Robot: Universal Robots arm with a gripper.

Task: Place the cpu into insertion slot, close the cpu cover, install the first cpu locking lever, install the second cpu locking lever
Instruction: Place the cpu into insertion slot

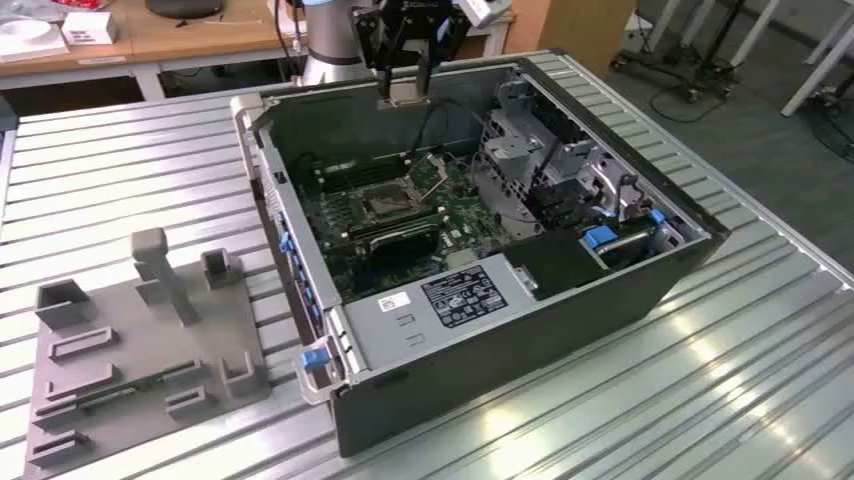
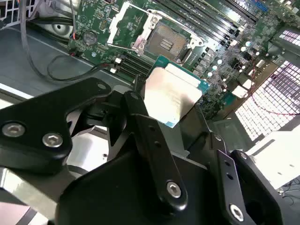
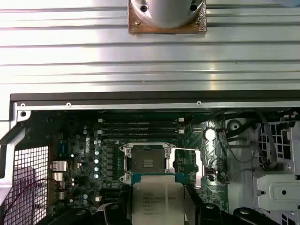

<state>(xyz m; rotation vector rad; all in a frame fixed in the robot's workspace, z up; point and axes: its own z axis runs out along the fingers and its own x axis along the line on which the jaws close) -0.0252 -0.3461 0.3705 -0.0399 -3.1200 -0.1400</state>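
the cpu, a small flat square chip with a pale metal top, is gripped by two opposite edges in the pincer, which is closed on it. the chip is held in the air above the motherboard and is touched by nothing else. in the first wrist view the cpu is seen just short of the open insertion slot, with its edges roughly parallel to the slot's frame. the slot lies below the chip and beyond its free edge, away from the pincer's body. the cpu cover is seen swung up and open beside the slot, so the contact field is bare. in the exterior view the pincer is seen over the far wall of the open computer case, which is laid on its side on the ribbed metal tabletop. the slot sits lower, toward the middle of the case.
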